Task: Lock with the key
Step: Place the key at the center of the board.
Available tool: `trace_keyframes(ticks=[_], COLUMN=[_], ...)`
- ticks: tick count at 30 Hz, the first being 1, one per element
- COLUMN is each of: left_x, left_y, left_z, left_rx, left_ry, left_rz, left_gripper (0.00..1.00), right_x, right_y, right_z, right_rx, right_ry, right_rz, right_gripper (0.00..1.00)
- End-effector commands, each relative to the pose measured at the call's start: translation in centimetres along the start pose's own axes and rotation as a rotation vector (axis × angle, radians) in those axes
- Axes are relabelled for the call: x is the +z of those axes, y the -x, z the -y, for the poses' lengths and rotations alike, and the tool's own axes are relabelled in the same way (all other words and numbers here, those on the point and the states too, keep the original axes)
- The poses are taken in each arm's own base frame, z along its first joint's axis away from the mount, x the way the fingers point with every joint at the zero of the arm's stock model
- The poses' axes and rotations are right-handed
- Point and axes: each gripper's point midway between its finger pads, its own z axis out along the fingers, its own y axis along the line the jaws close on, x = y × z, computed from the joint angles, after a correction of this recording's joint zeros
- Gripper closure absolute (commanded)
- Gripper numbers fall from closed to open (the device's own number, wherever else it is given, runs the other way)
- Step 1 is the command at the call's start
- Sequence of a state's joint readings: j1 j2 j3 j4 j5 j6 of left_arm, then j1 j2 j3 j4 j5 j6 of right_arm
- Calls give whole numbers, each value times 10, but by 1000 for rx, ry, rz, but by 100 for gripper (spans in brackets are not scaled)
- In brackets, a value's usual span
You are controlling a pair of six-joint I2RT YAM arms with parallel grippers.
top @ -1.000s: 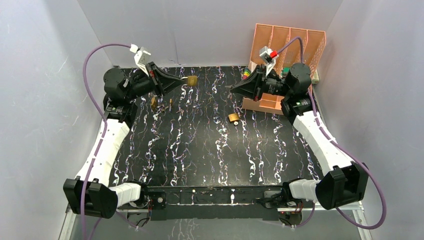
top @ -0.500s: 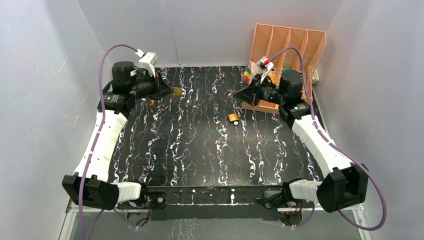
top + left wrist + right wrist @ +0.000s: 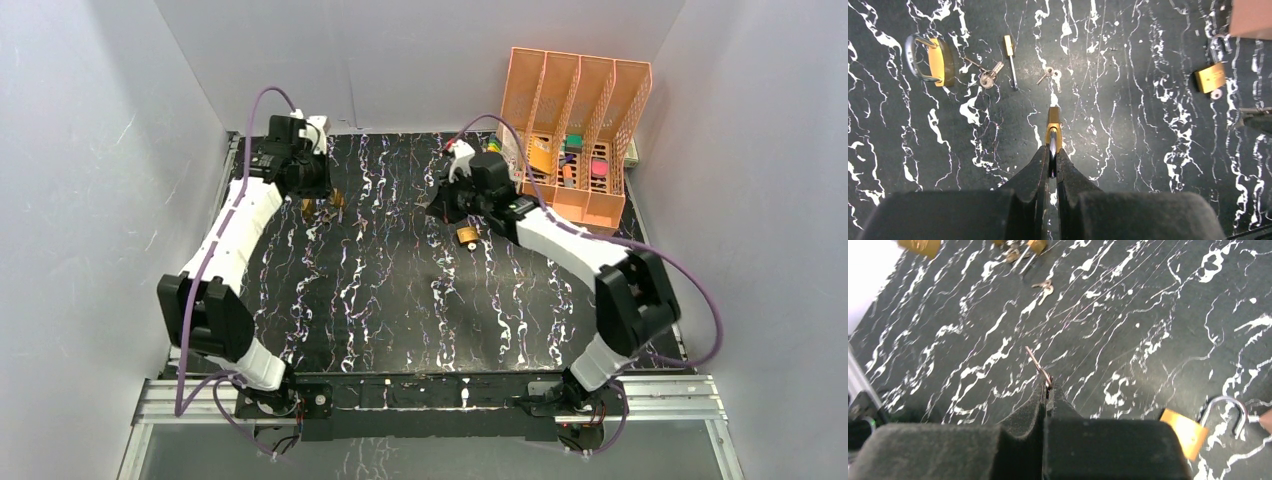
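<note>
Now, over at the left hand [image 3: 1052,151]: squeezes almost shut on a small gold lock [image 3: 1053,127], pinching its shiny shackle [image 3: 1052,162] between the two fingers [image 3: 1037,167]. Holds the lock edge-on, sticking straight out past the fingertips, over the black bench [image 3: 1148,175]. It does not touch the bench.

Next, at the right hand [image 3: 1048,388]: shuts tight on a thin key [image 3: 1038,364]. Leaves only the thin end poking out past the fingertips, tilted up and to the left in the wrist view. Hangs over the bench too, near the middle at the back. Sits well apart from the left hand, which reaches to the far left corner when seen from above.

Down on the bench, left of the held lock: a second lock [image 3: 938,59] standing upright, with a grey loop on top and some keys [image 3: 986,78] just beside it. Right of those: a little gold block [image 3: 1008,45] with a thin rod, then two loose keys [image 3: 1048,75] straight ahead of the held lock.

Off to the right: a third lock [image 3: 1184,432], flat on the bench, near the right hand. Looks open, with its grey loop swung up beside it.

Behind that, at the back right corner: an orange rack [image 3: 575,95] with small bright things inside.
</note>
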State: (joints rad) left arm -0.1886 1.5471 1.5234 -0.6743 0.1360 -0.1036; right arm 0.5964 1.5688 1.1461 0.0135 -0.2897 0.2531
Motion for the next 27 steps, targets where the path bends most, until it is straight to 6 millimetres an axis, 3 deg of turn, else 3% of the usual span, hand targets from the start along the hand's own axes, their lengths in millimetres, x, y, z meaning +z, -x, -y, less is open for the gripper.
trace_keyframes(ticks=[1,8,12,18,27], left_x=[15,57,85,118,146], left_y=[0,3,-2,-8,-11], left_z=[2,21,33,41,46], left_rx=[6,-15,3,-13,-28], left_ry=[50,10,16,19,44], left_rz=[-6,-33,-80,-114,-142], left_gripper=[100,100,100,100,100], right_x=[38,107,135,158,176], right_y=[40,14,0,-7,-17], right_z=[-3,20,28,36,45], right_rx=[-19,60,85,98,114], right_ry=[-56,-100,-105,-110,-119], right_rz=[95,4,-43,-50,-62], right_gripper=[100,100,100,100,100])
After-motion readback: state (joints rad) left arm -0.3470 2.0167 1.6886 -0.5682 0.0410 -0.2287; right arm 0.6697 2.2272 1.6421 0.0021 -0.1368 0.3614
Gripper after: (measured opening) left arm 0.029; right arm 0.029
